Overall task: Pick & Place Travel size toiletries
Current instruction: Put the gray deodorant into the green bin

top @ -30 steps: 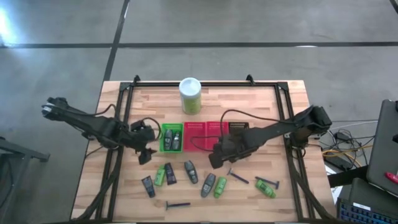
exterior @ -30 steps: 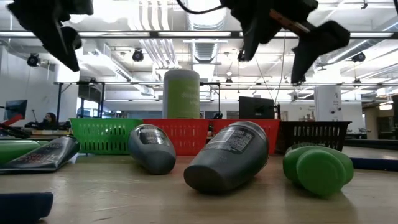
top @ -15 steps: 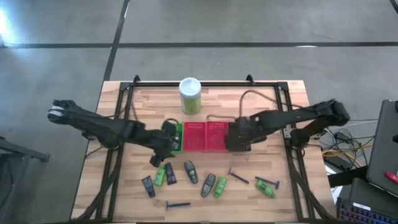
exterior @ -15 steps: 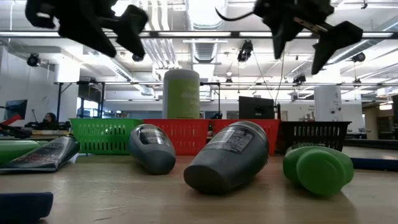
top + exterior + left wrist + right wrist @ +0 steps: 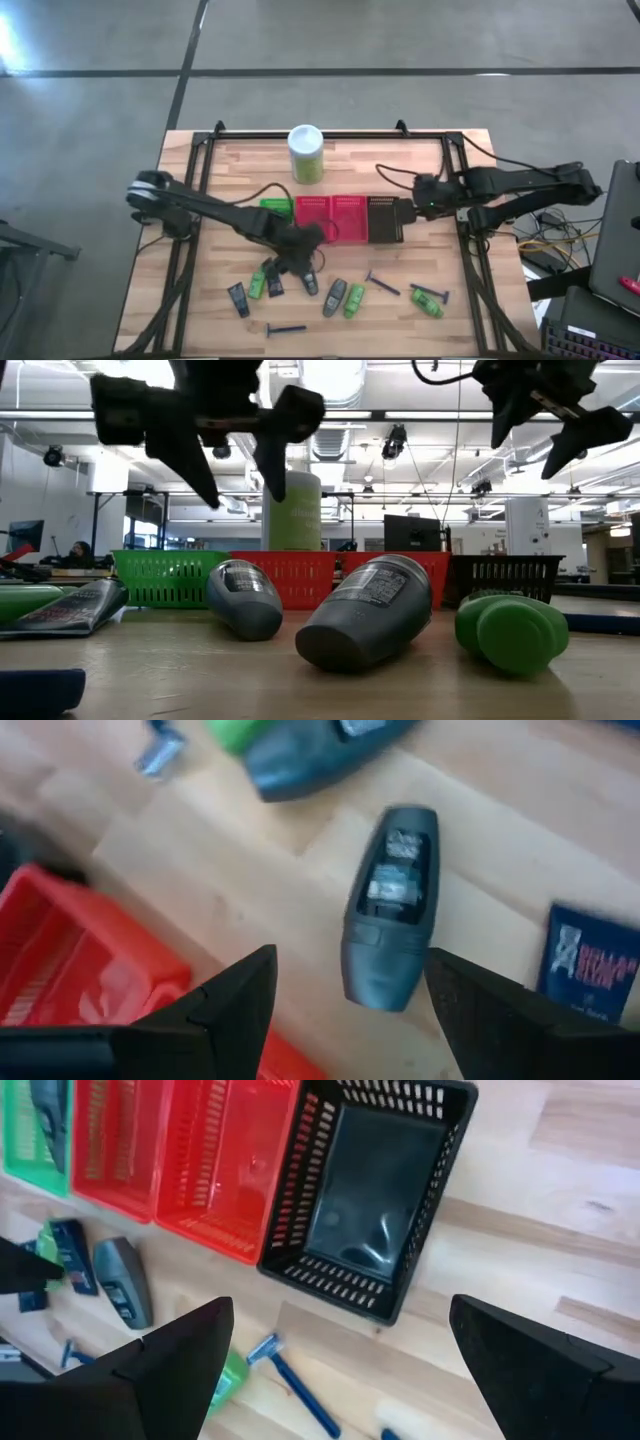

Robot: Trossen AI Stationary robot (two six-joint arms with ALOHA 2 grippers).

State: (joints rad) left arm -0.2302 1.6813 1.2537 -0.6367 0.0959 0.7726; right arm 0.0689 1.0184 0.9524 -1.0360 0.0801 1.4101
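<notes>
Several travel size toiletries lie loose on the near half of the table: grey tubes point(image 5: 335, 296), green tubes point(image 5: 354, 301), dark tubes point(image 5: 238, 298) and blue razors point(image 5: 382, 284). My left gripper point(image 5: 302, 262) hangs open above one grey tube point(image 5: 390, 920), a finger on either side, touching nothing. It shows high in the low view point(image 5: 240, 485), clear of the tubes. My right gripper point(image 5: 425, 196) hangs open in the air beside the black basket point(image 5: 375, 1190). A dark tube point(image 5: 50, 1110) lies in the green basket point(image 5: 277, 207).
Green, two red point(image 5: 332, 218) and black mesh baskets stand in a row across the table's middle. A tall white-and-green canister point(image 5: 306, 152) stands behind them. A black frame point(image 5: 460, 170) runs round the table. Bare wood lies near the right edge.
My left gripper has swung from beside the green basket toward the table's right and near edge, sinking and rolling about its own axis, and now hangs over a grey tube. My right gripper has drawn back toward the right edge, rising, still open. No toiletry has moved.
</notes>
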